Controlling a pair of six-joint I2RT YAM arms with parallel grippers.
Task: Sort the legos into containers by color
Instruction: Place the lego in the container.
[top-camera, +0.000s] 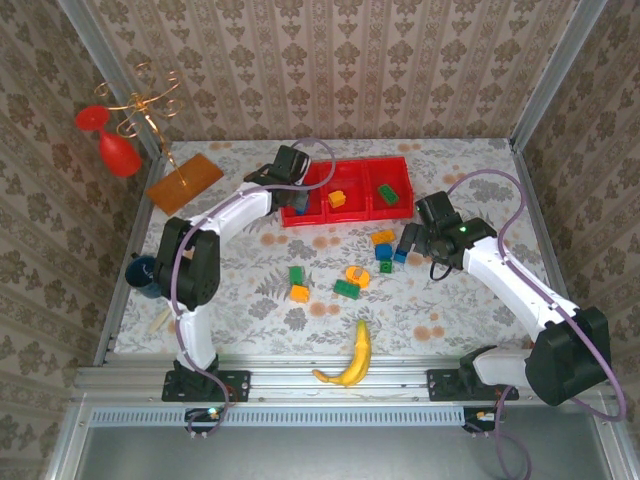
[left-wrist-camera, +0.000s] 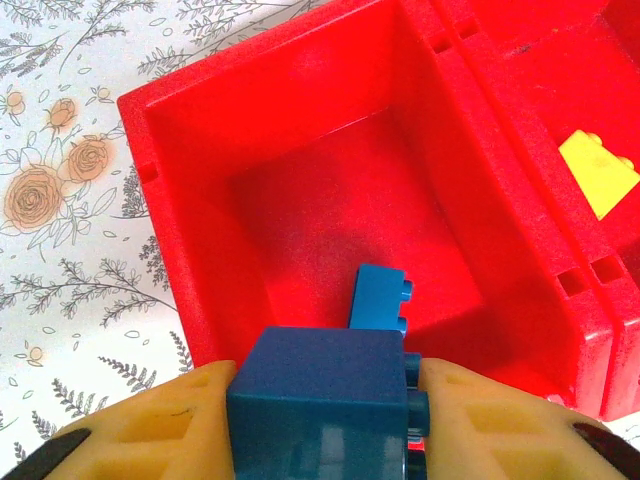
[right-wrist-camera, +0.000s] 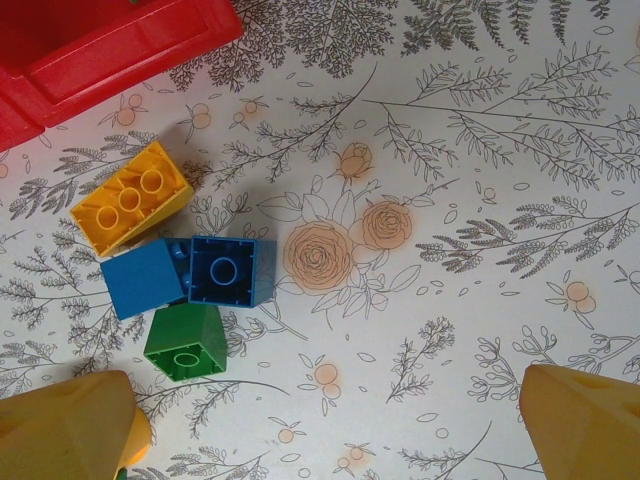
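Observation:
My left gripper is shut on a dark blue lego and holds it above the left compartment of the red tray. A lighter blue lego lies in that compartment, and a yellow one in the middle one. A green lego sits in the right compartment. My right gripper hangs open over the table beside a cluster: a yellow lego, two blue legos and a green lego. More green and yellow legos lie mid-table.
A yellow banana lies near the front edge. A flat orange board sits at the back left, a dark blue cup at the left edge, and a gold stand with a red glass beyond it.

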